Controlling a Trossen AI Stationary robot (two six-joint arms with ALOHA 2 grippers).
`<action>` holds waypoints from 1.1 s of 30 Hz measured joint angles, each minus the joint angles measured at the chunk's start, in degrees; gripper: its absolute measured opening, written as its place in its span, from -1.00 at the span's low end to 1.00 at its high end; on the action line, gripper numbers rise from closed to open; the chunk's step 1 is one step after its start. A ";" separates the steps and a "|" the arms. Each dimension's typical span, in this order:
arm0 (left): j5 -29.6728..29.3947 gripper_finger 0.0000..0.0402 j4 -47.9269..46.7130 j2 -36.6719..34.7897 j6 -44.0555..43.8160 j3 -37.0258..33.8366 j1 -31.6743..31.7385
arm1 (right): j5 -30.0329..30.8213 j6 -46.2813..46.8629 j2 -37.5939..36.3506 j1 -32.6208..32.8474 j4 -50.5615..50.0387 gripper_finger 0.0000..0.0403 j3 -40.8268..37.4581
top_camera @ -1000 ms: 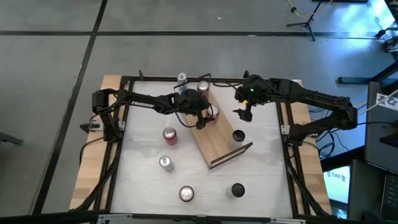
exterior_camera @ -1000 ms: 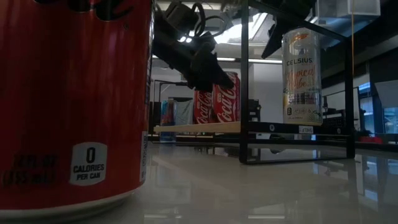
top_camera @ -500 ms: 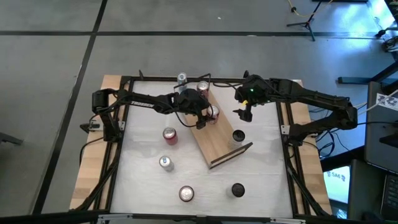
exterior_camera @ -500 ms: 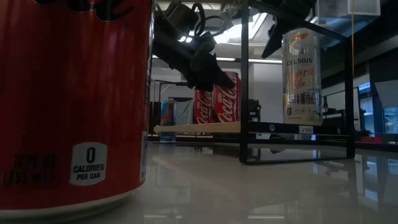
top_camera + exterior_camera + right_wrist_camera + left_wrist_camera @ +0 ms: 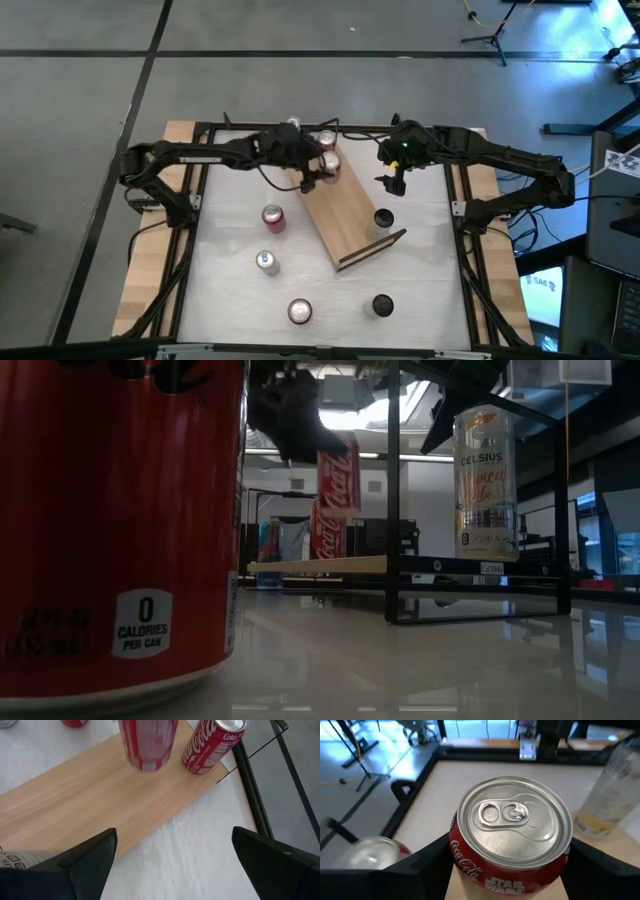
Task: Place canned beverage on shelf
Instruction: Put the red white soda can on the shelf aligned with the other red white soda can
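Note:
My left gripper (image 5: 318, 168) is shut on a red Coca-Cola can (image 5: 512, 832) with a silver top, held above the far end of the shelf (image 5: 345, 215), a light-wood board with black wire rails. A second red can (image 5: 215, 742) stands on the shelf's far corner, just beyond the held one (image 5: 338, 472). A pale Celsius can (image 5: 487, 480) stands at the shelf's other end. My right gripper (image 5: 392, 183) hangs open above the table, just right of the shelf, with nothing between its fingers. My left gripper pinches the can's side wall (image 5: 457, 855) between its two fingers (image 5: 420, 867), one on either side, below the rim. The fingers come from the table's left, slanting a little downward. The can is lifted clear of the shelf, top up and slightly tilted.
Loose cans stand on the white table: red (image 5: 273, 217), silver (image 5: 266, 262), red-and-white (image 5: 299, 311) and black (image 5: 382, 305). A blue can (image 5: 292, 125) stands by the far edge. A black frame (image 5: 200, 130) rims the table.
My left gripper has closed on the red can that stood on the shelf and raised it clear of the board. It has carried the can up and toward the table's far edge, close to the second red can. My right gripper has kept still.

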 joint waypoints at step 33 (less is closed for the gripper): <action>2.58 0.38 1.26 -3.06 6.38 -11.32 9.20 | -0.46 0.24 0.00 0.00 0.08 0.94 0.00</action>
